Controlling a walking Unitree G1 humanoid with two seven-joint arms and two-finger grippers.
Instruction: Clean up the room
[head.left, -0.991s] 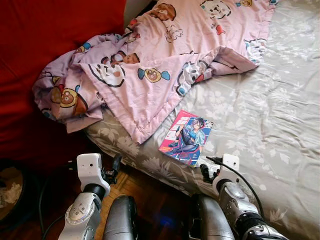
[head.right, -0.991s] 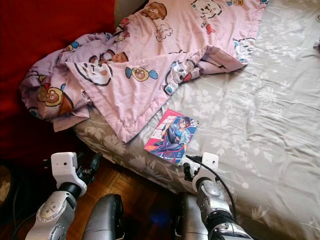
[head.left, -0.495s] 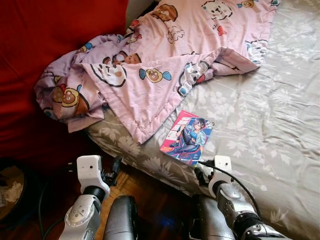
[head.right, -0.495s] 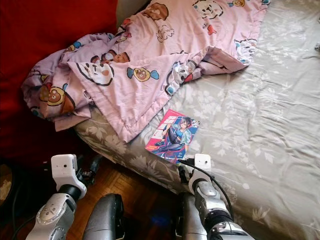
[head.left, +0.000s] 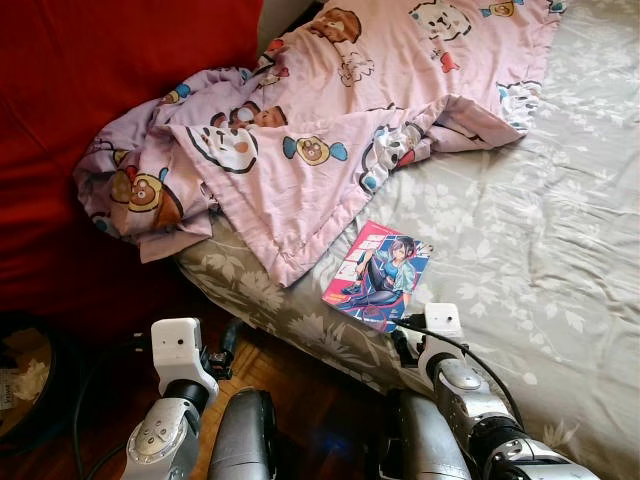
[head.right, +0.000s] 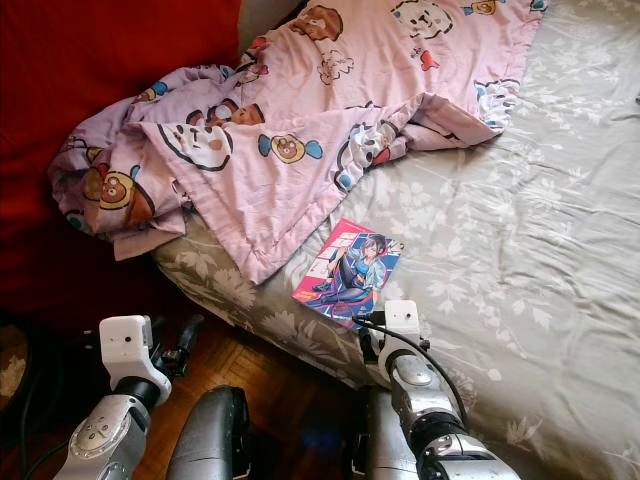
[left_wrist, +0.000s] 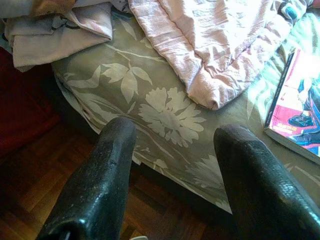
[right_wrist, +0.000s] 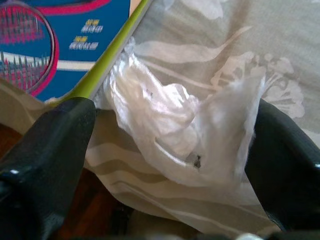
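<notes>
Far left: red fabric surface (head.left: 90, 90) rising beside the bed, dark below; wooden floor (head.left: 265, 365) at its foot.

Left hand (left_wrist: 172, 175) low over the floor at the bed's corner, fingers (left_wrist: 97, 185) spread apart, nothing between them. Its wrist view looks onto the bed's draped edge.

Bed (head.left: 540, 230) covered in a grey-green sheet with pale leaf and flower print, creased. A pink cartoon-print blanket (head.left: 310, 140) lies bunched across the upper left of the bed, one corner hanging over the edge toward the red fabric, one folded point reaching down near the book.

Book (head.left: 378, 275), glossy cover with a drawn dark-haired figure in blue and pink, lies flat near the bed's front edge, just beside the blanket's point, not under it. Cover text too small to read; right wrist view shows a blue part of the front cover with pale lettering, illegible.

Right hand (right_wrist: 165, 145) at the bed's edge just below the book, fingers (right_wrist: 45, 155) apart on either side of a crumpled white plastic wrapper (right_wrist: 175, 130), which lies on the sheet touching the book's green-edged corner. Cannot tell if the fingers press the wrapper.

Against a second ago: the right hand has moved closer to the book's lower edge; the left hand sits at about the same height. Book, blanket unchanged on the bed.
</notes>
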